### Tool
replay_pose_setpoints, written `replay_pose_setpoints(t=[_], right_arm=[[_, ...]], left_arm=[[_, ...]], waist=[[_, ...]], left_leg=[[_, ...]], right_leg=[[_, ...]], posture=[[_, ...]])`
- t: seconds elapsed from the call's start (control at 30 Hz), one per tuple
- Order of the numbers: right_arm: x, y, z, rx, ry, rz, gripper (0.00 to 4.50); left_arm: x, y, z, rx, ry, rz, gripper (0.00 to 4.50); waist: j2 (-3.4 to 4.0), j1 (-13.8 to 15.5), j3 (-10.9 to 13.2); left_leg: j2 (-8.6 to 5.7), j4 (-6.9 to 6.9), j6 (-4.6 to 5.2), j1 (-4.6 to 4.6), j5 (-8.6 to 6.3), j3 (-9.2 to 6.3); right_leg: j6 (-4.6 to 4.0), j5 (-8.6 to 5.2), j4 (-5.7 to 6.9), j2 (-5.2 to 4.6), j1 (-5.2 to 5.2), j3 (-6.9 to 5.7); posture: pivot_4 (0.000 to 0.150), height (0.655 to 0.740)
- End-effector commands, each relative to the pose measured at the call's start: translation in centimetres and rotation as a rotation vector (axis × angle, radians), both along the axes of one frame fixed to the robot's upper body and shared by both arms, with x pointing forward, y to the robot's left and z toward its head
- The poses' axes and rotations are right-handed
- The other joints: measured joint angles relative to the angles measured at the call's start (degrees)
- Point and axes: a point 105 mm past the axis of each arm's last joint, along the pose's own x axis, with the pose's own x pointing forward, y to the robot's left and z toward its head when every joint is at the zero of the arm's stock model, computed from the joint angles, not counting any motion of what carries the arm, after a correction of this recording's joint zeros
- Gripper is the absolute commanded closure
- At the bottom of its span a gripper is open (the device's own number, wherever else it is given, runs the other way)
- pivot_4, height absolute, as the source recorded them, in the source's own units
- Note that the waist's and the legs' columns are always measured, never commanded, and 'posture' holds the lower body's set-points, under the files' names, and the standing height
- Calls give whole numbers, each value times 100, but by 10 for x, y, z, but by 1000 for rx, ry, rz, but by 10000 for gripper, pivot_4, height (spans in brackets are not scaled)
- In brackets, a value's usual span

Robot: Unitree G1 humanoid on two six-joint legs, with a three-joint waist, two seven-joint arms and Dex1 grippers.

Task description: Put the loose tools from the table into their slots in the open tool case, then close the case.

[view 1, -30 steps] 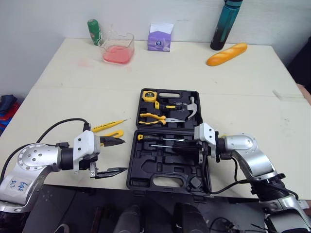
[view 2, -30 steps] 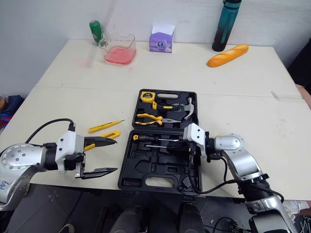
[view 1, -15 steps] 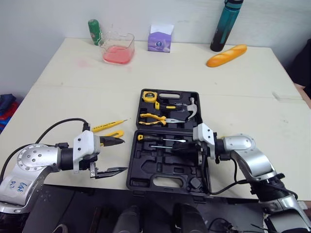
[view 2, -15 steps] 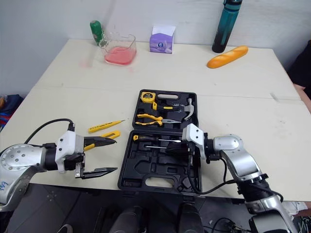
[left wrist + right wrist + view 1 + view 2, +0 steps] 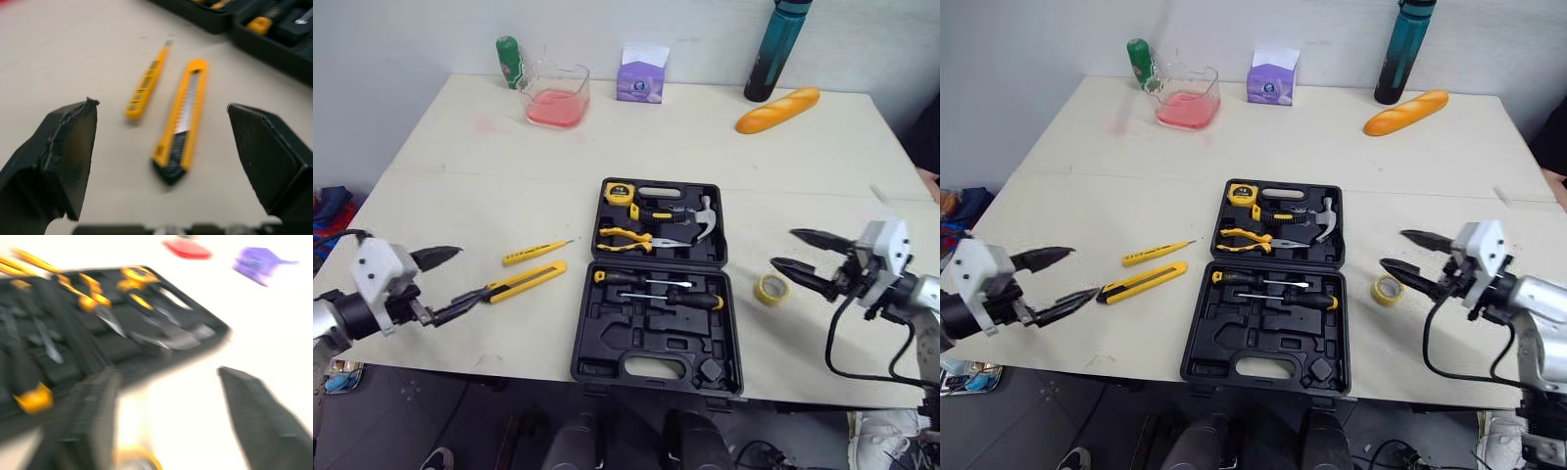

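The open black tool case (image 5: 651,345) lies at the table's middle front, with pliers, a hammer (image 5: 701,217), a tape measure and screwdrivers in its slots. A black screwdriver with yellow ends (image 5: 691,300) rests in the near half. Left of the case lie a yellow utility knife (image 5: 522,282) and a thin yellow tester screwdriver (image 5: 536,253). A yellow tape roll (image 5: 770,289) sits just right of the case. My left gripper (image 5: 460,274) hovers open at the knife's near end, holding nothing. My right gripper (image 5: 784,249) is open and empty beside the tape roll.
Along the table's far edge stand a green bottle (image 5: 509,62), a glass container with pink contents (image 5: 558,95), a purple tissue box (image 5: 641,74), a teal bottle (image 5: 771,49) and a bread loaf (image 5: 778,109). The case's front sits near the table's front edge.
My right gripper opened, left the black screwdriver in the case and drew back to the right. My left arm drew back to the left, still open. The tape roll is uncovered.
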Motion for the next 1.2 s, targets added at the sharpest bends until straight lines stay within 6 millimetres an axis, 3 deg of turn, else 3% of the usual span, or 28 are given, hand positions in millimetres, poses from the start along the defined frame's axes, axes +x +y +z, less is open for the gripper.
replay_pose_setpoints(t=[0.03, 0.13, 0.3, 0.43, 0.53, 0.6, 0.77, 0.97, 1.1, 1.2], right_arm=[[-17, -71, 13, -107, -89, -245, 280], [-32, -121, 20, -135, -162, -460, 280], [-66, -180, 15, -166, -187, -725, 280], [-91, -208, 8, -171, -173, -879, 280], [-102, -219, 3, -185, -154, -942, 280], [-114, -226, -11, -176, -88, -988, 280], [-120, -224, -24, -147, -74, -988, 280], [-106, -211, -30, -132, -86, -916, 280], [-74, -175, -20, -19, -130, -680, 280], [-65, -148, -13, 57, -155, -492, 280]], left_arm=[[-7, 38, 8, 80, -64, 117, 0], [-15, 68, 9, 73, -85, 222, 0], [-31, 121, 5, 83, -124, 464, 0], [-53, 162, -1, 83, -137, 662, 0], [-63, 176, -2, 100, -140, 723, 0], [-72, 186, -2, 92, -151, 781, 0], [-72, 183, -4, 72, -159, 781, 0], [-66, 170, -7, 63, -154, 733, 0], [-62, 163, 3, 47, -178, 689, 0], [-56, 154, 9, 30, -190, 639, 0]], waist=[[3, -2, 2], [4, -36, 4], [5, -105, 5], [8, -189, 6], [8, -222, 6], [8, -221, 6], [10, -205, 8], [13, -193, 9], [8, -231, 11], [6, -199, 11]], left_leg=[[-1, -1, 1, 0, -1, 3], [1, -2, 7, 3, -4, 13], [16, -7, -3, 15, -10, 18], [17, -8, -1, 20, -12, 21], [22, -8, -2, 25, -22, 27], [22, -8, -2, 28, -24, 30], [38, -8, -11, 28, -33, 31], [44, -6, -18, 35, -37, 36], [53, -6, -18, 48, -38, 59], [63, -6, -19, 69, -45, 77]], right_leg=[[0, 0, -1, 0, -1, 0], [1, 0, -4, -2, -2, 3], [-6, -4, -1, -3, -2, 0], [-7, -4, 1, -9, -2, 1], [-7, -4, 1, -12, -2, 6], [-7, -4, 1, -17, -2, 8], [-8, -5, 1, -24, -2, 9], [-10, -5, -10, -25, -2, 17], [-11, -6, 1, -16, -4, 35], [-11, -6, 0, -11, 1, 55]], posture=[[1500, 7400], [1500, 7400], [1500, 7400], [1500, 7400], [1500, 7400], [1500, 7400], [1500, 7400], [1500, 7400], [1500, 7400], [1500, 7400]])
